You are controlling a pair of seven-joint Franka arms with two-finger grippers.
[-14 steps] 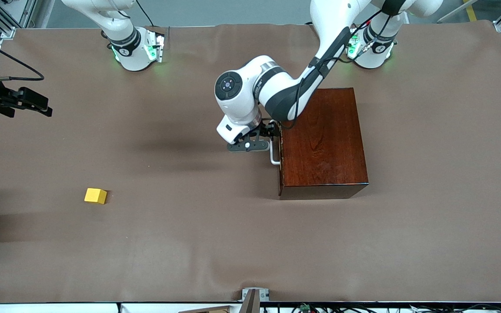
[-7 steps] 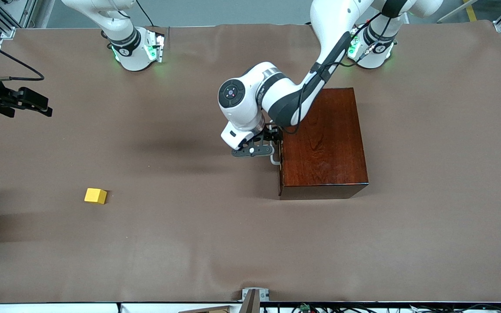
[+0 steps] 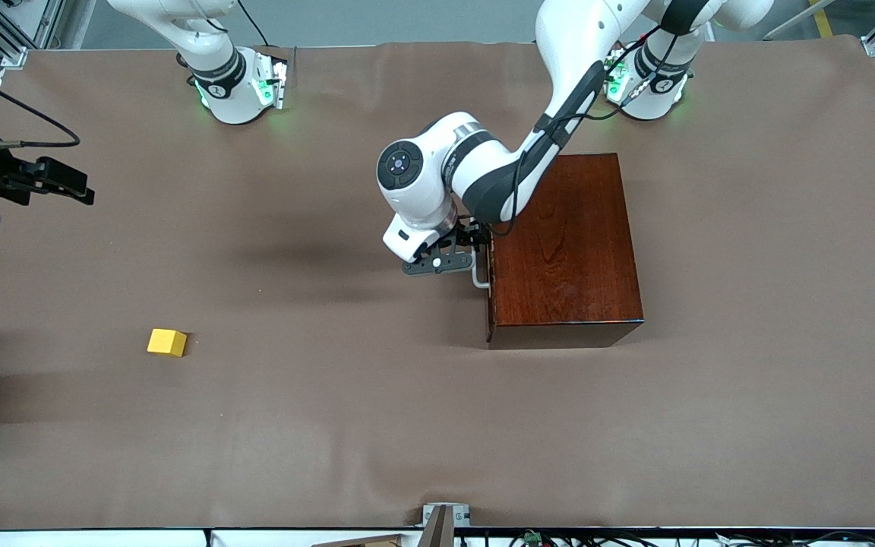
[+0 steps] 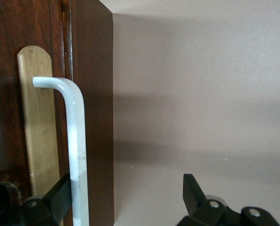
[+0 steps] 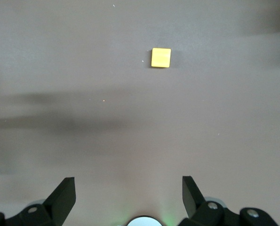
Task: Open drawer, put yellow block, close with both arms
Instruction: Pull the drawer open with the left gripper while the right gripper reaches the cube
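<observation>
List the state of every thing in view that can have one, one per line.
drawer: closed, flush in the wooden box.
handle: between the open left claw's fingers, not clamped.
yellow block: lying on the table toward the right arm's end, untouched.
left claw: open, at the drawer handle.
right claw: open, waiting in the air over the table, the block in its view.
</observation>
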